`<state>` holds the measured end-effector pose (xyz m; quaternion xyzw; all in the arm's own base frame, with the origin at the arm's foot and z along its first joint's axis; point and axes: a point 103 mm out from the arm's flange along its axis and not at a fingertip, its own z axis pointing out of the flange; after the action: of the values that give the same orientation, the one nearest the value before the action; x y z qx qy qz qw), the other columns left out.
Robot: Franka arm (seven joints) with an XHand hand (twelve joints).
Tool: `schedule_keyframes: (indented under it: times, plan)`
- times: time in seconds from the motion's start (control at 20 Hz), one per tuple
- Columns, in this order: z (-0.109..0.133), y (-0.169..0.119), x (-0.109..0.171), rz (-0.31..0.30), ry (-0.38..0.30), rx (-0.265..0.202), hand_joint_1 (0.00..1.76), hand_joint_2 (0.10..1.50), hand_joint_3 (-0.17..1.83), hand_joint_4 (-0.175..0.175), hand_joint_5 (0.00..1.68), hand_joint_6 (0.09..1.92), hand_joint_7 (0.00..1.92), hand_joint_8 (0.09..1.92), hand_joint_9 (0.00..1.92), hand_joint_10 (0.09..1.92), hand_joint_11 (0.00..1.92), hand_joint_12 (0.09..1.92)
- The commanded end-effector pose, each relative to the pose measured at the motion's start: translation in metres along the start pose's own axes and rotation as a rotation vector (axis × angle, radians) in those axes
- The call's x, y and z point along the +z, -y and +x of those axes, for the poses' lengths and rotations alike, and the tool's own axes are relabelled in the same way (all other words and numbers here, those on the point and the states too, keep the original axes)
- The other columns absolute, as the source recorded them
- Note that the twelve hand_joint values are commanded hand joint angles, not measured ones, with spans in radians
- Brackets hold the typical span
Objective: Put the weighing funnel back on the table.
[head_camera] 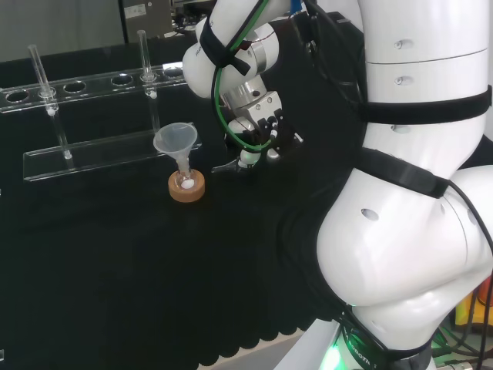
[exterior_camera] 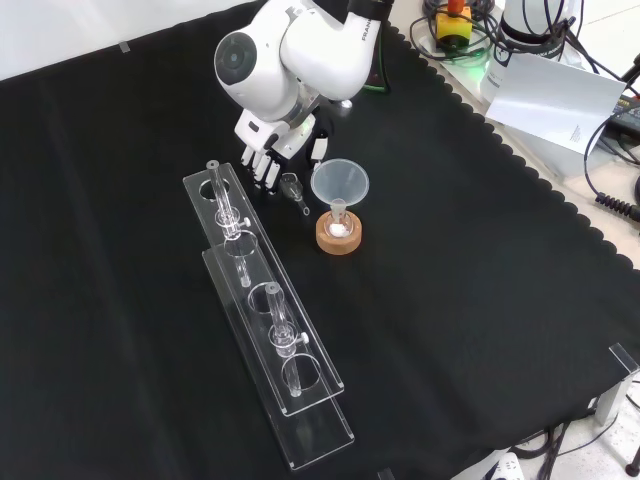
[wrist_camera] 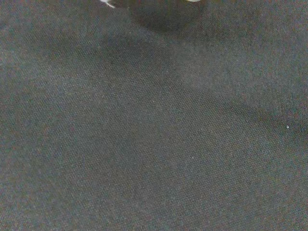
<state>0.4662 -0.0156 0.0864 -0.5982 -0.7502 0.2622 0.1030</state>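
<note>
**Hand over the weighing funnel on the desk**

Front view, near to far. Nearest the camera lies a long clear rack (exterior_camera: 285, 375) on the black cloth of the desk (exterior_camera: 480, 330). It runs toward 11 o'clock and carries two upright glass tubes, one near (exterior_camera: 281, 318) and one far (exterior_camera: 222, 203).

Beyond the rack's far half, at about 2 o'clock from its middle, a cork ring (exterior_camera: 338, 241) bears a small flask (exterior_camera: 339, 226). The big funnel (exterior_camera: 340, 182) stands mouth up with its stem in the flask.

The weighing funnel (exterior_camera: 293, 187), a small clear piece, lies on the cloth at about 10 o'clock from the cork ring, between the big funnel and the far tube.

The hand (exterior_camera: 272, 148) hangs at about 11 o'clock from the weighing funnel. Its fingers (exterior_camera: 266, 172) point down at the cloth, nearly straight and uncurled, and close round nothing. Their tips are just beside the weighing funnel; whether one touches it cannot be told.

Farthest stands the white arm link (exterior_camera: 300, 45) with its round grey cap.

Head view: the hand (head_camera: 258, 127) is at 2 o'clock from the cork ring (head_camera: 187, 189), with the weighing funnel (head_camera: 227, 165) low at its fingertips.

Wrist view: black cloth (wrist_camera: 154, 134) seen close.
</note>
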Motion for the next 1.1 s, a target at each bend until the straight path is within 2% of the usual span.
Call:
schedule_keyframes:
  times: [0.05, 0.3, 0.6, 0.9, 1.1]
  plan:
    - [-0.001, 0.002, 0.0, 0.009, 0.003, 0.006, 0.91, 1.04, -0.17, -0.038, 0.39, 0.39, 0.25, 0.7, 0.51, 0.62, 0.3, 1.32]
    - [-0.007, 0.01, -0.011, -0.011, -0.006, 0.019, 0.91, 1.03, -0.17, -0.045, 0.36, 0.26, 0.21, 0.69, 0.47, 0.63, 0.28, 1.32]
    - [-0.021, 0.03, -0.03, -0.018, -0.01, 0.038, 0.88, 1.01, -0.17, -0.047, 0.26, 0.09, 0.05, 0.66, 0.26, 0.68, 0.16, 1.37]
    - [-0.029, 0.055, -0.051, -0.049, -0.042, 0.048, 0.87, 1.0, -0.17, -0.054, 0.19, 0.09, 0.0, 0.65, 0.18, 0.73, 0.11, 1.4]
    - [-0.03, 0.072, -0.065, -0.078, -0.025, 0.061, 0.86, 0.99, -0.17, -0.055, 0.18, 0.09, 0.0, 0.64, 0.18, 0.74, 0.11, 1.41]
